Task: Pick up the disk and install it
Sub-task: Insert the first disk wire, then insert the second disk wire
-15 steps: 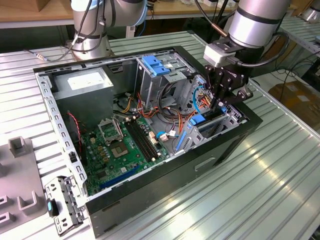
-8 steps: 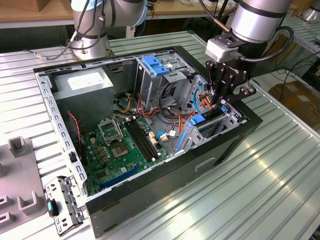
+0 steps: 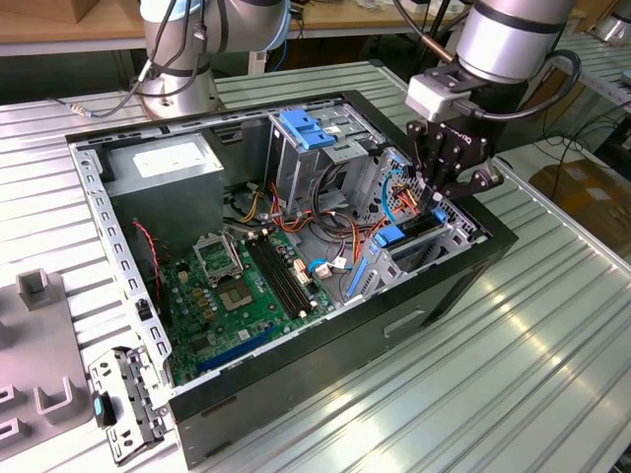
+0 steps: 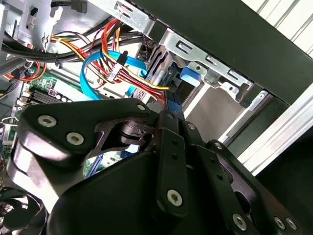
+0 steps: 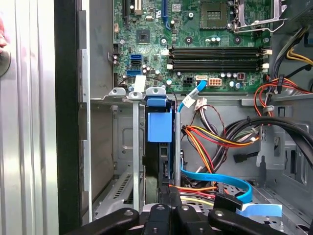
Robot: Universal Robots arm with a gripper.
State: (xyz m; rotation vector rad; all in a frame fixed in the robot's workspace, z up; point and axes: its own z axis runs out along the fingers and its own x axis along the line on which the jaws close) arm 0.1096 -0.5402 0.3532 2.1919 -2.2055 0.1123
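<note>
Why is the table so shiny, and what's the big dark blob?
In the exterior view, overhead light glares off the ribbed metal table. In the second wrist view, the blob is the black claw, close to the camera and shaded, while the cables behind are brightly lit.

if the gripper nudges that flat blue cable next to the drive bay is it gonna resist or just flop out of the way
Probably flop aside: the flat blue cable hangs in a loose curve, suggesting it is thin, light and flexible. It may spring back, since it seems anchored among the coloured wires. The disk beside the gripper looks rigid by contrast.
</note>
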